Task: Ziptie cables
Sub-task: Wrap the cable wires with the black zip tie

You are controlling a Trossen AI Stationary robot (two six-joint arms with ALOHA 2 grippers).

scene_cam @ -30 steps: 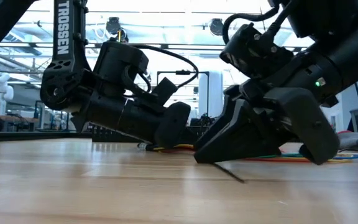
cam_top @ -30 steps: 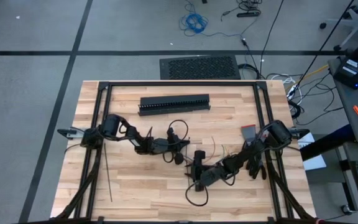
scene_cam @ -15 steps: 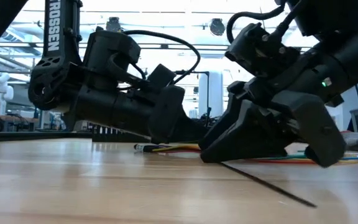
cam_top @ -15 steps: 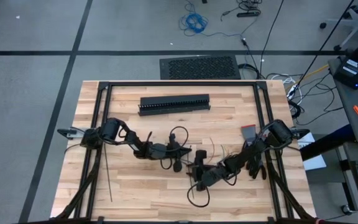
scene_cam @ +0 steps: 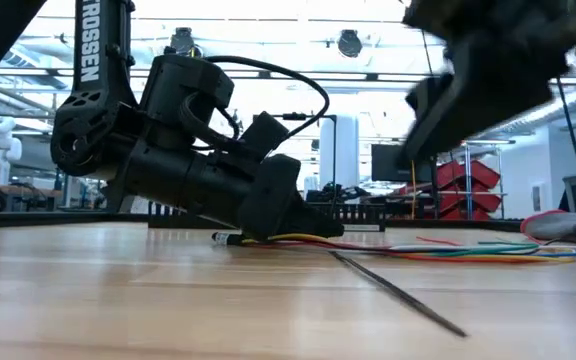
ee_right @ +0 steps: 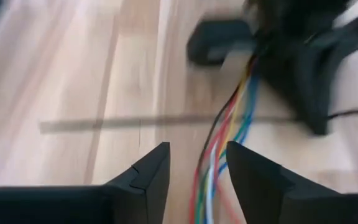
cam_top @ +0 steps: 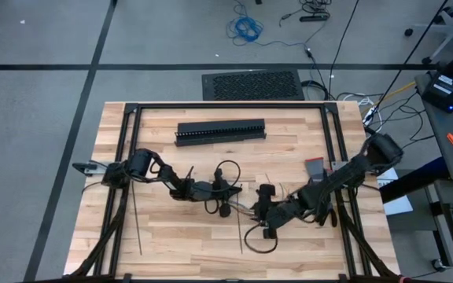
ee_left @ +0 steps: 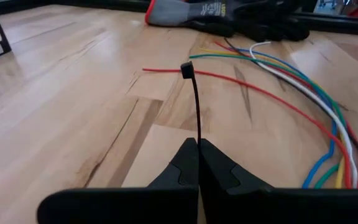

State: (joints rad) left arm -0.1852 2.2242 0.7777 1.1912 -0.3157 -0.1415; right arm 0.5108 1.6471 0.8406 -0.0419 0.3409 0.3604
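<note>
The pale wooden plank table (cam_top: 171,228), framed by black rails, carries both dark arms, stretched low and bent toward its middle. The left arm reaches in from the left rail, folded at the elbow, its forearm nearly flat on the wood in the low view. The right arm runs from the right rail down and inward, raised off the boards; the low view shows only a blurred dark part of it high on the right.

The long black slotted duct (cam_top: 221,131) lies crosswise near the far edge, well apart from both grippers.

The bundle of thin coloured wires (ee_left: 303,87), red, yellow, green, blue and white, lies on the wood between the two grippers, its long axis running roughly across the table; in the left wrist view a single red strand splays away from the rest.

The left gripper (ee_left: 198,147) has its fingers pressed together on a thin dark ziptie (ee_left: 196,106), which stands out straight from the fingertips with its small square head at the far end, just beside the red strand. A second thin dark ziptie (scene_cam: 398,293) lies flat on the boards near the wires.

The right gripper (ee_right: 197,165) hangs above the bundle with its fingers spread, the wires showing in the gap and nothing pinched. Only that view shows this gap.
</note>
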